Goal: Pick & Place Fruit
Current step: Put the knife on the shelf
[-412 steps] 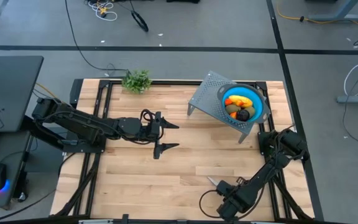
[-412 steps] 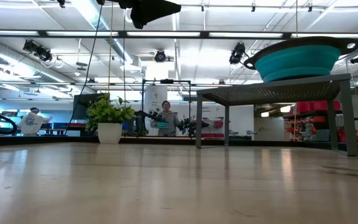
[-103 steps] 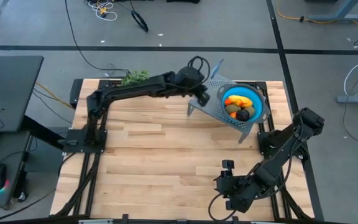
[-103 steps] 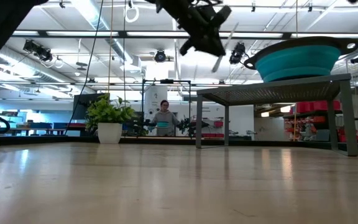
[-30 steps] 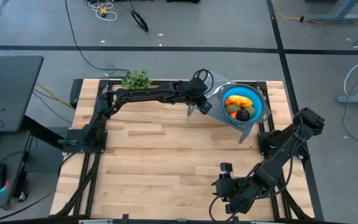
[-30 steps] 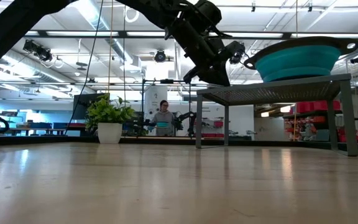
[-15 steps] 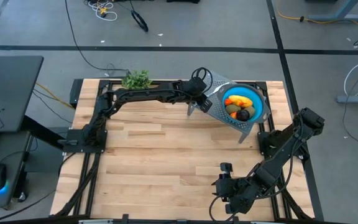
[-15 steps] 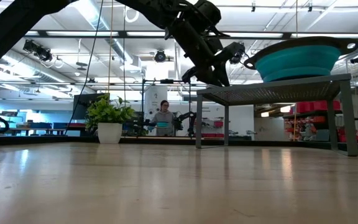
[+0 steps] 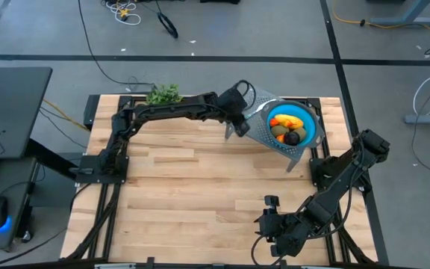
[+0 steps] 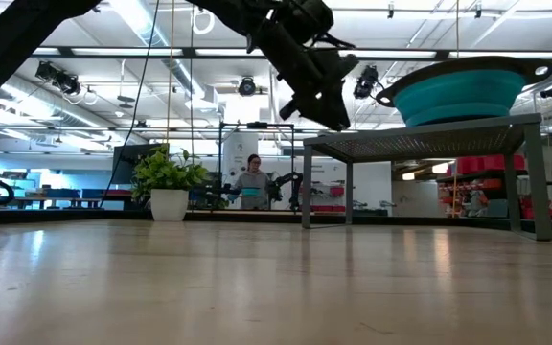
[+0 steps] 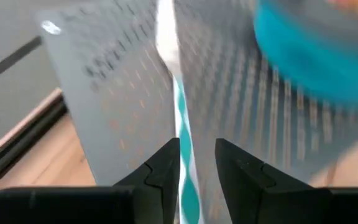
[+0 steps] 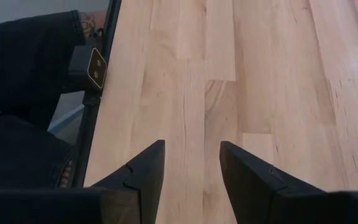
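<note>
My left gripper hangs at the left edge of the perforated stand, fingers narrowly apart around a thin teal strip; the fruit lies just right of it in the blue bowl; my right gripper waits spread, near the table's front, farther off.

From table height, the teal collapsible bowl on the grey perforated metal stand hides the fruit inside it. In the left wrist view the bowl is blurred and cut off by the edge, and a thin teal-and-white striped strip, possibly a knife, stays too blurred to identify.
</note>
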Robot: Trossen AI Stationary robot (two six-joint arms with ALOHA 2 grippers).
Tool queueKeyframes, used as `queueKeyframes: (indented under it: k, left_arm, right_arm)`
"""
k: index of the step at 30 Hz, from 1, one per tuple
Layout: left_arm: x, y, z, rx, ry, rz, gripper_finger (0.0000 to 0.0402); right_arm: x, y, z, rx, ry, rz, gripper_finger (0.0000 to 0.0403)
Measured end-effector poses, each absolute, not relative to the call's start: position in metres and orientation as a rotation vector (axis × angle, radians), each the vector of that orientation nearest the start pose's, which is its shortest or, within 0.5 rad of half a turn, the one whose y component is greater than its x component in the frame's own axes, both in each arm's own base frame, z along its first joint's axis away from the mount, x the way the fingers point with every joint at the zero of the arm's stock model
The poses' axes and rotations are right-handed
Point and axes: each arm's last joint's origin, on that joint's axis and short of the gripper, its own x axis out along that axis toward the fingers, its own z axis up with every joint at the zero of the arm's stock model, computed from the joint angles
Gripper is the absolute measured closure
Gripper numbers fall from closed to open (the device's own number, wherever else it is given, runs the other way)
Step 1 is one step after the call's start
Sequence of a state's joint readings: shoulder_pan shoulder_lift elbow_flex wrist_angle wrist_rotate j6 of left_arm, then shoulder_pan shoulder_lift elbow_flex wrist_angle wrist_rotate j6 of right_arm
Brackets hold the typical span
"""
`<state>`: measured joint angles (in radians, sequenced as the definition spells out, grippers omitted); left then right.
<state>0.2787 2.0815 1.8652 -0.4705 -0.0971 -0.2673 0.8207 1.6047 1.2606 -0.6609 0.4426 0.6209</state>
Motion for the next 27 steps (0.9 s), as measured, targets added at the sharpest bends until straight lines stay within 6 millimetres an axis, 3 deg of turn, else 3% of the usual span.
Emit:
queueKeyframes:
  k: [3,7,27]
  left_arm:
    - [0.4537,0.1301,0.2723,-0.195,0.735,0.388,0.0290]
    - [0.4500,0.1298,0.2691,-0.079,0.803,0.441,0.0289]
    - [0.4505,0.1292,0.2740,-0.126,0.767,0.397,0.0210]
  right_arm:
    - [0.2341,0.2331,0.2619,-0.016,0.868,0.079,0.0238]
    - [0.2342,0.2332,0.2620,-0.015,0.867,0.079,0.0238]
    - [0.2345,0.2336,0.2623,-0.010,0.864,0.082,0.0238]
